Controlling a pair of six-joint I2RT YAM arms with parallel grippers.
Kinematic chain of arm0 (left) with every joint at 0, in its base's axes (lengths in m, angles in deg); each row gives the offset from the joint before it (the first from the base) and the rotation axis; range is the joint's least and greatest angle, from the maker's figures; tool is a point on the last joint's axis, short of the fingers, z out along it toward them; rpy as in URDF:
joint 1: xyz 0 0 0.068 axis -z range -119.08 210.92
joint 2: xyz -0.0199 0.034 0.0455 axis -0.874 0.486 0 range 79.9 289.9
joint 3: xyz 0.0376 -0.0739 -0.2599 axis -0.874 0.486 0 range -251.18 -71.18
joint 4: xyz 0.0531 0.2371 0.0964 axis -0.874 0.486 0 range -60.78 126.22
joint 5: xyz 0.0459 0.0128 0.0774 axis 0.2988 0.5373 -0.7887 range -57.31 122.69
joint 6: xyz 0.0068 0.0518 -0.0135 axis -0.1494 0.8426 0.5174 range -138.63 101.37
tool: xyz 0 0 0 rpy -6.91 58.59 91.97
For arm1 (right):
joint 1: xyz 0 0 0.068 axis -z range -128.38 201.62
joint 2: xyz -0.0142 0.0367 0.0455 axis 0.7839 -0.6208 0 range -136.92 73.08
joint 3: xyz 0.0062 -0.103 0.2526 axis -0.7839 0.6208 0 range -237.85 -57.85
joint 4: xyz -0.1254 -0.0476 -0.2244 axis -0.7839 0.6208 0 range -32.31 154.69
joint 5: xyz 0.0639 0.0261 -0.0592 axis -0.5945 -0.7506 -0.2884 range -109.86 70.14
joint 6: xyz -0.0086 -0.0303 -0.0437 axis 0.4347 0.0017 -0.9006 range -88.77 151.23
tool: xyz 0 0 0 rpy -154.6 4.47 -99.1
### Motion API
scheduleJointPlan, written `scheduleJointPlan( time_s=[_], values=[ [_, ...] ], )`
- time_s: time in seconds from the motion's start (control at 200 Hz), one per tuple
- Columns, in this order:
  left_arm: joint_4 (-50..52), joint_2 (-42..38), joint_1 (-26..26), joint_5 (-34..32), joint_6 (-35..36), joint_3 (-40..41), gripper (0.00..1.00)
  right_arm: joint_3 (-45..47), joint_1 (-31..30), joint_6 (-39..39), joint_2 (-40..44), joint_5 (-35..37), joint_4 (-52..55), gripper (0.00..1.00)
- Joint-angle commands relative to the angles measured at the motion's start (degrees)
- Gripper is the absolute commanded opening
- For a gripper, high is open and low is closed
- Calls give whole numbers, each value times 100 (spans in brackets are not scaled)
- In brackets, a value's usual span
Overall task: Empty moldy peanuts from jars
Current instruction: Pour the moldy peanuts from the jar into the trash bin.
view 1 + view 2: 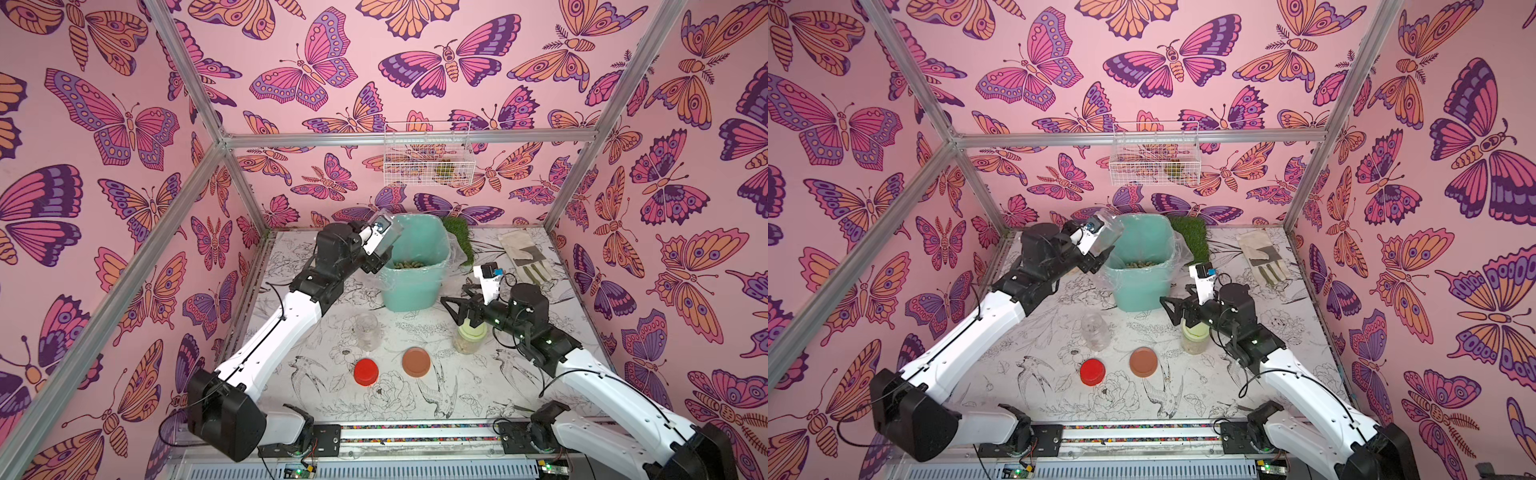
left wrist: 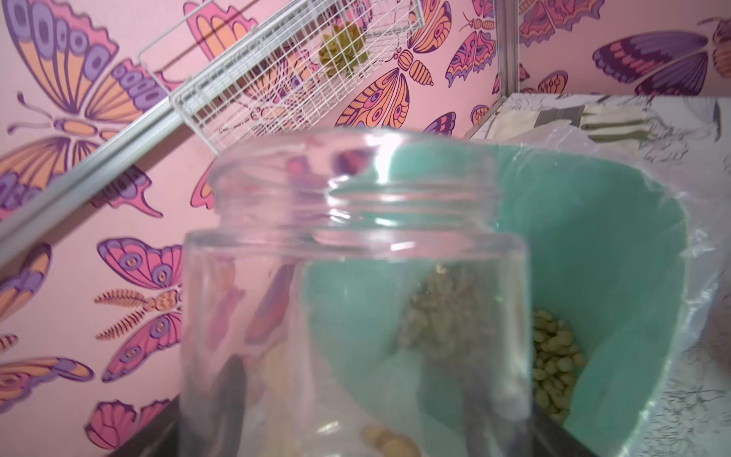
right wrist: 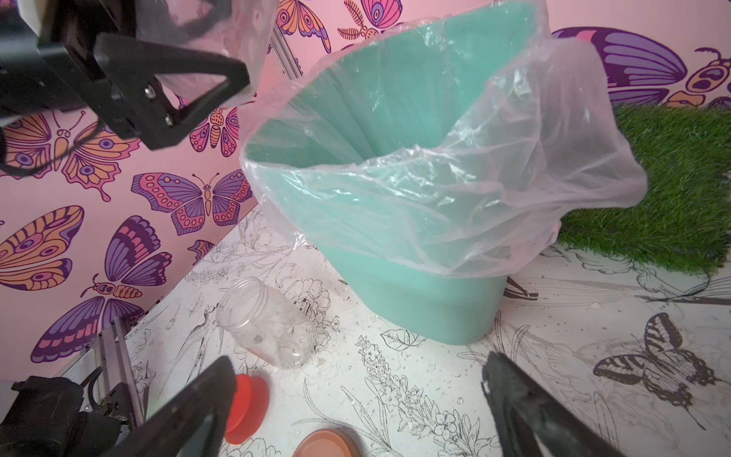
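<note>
Left gripper (image 1: 380, 249): fingers (image 3: 130, 99) closed on the body of a clear jar (image 2: 356, 277), kept partway apart by its width; the wall is smooth, so a slip is judged possible if the jar is tipped harder
Held jar: lidless, mouth pointing away from the fingers, over the near rim of the bin (image 1: 409, 295)
Peanuts left in the jar (image 2: 391, 443): a few are seen at the base end, closest to the fingers; they are judged likely to be left behind unless the mouth is dropped lower
Peanuts in the bin (image 1: 409, 264): piled at the bottom, beyond the jar mouth; the mouth is close to the rim, so late nuts could be spilled onto the table
Liner (image 3: 514, 178): loose and bulging on the bin's far side; it could be snagged by the jar
Right gripper (image 3: 358, 362): fingers (image 3: 526, 411) spread wide, nothing held
Green-lidded jar (image 1: 468, 338): just beneath the right fingers, upright, capped, still filled; it could be toppled by an off-centre descent, or spun if the lid is turned while the body is unheld
Empty jar (image 1: 367, 330), red lid (image 1: 366, 372), brown lid (image 1: 416, 362): on the table between the arms; they could be struck when the left arm is brought back
</note>
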Motion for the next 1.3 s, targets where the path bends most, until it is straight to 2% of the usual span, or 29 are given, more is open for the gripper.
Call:
scheduleJointPlan(
  time_s=[0.0,0.16,0.335,0.596,0.766,0.886,1.087,1.297],
  values=[
    [-1104,-472,-56,346,-1123,288,0,-253,47,-23,-70,-142,146,99],
    [-939,-711,-56,297,-1155,525,0,-298,47,-16,-120,-216,151,99],
    [-528,-802,-56,289,-798,500,0,-305,47,6,-144,-264,136,99],
    [149,-759,-65,178,-113,101,0,-289,47,7,-134,-318,145,99],
    [898,-639,-65,139,759,-454,0,-241,47,4,-107,-309,118,99],
    [1902,-392,-74,263,1574,-1331,0,-203,47,5,-94,-275,84,99],
    [3892,703,-49,524,3291,-3329,0,-119,47,11,-25,-180,2,99],
    [5118,1820,307,-88,5056,-5178,0,-8,47,33,58,-107,-3,99]
  ],
)
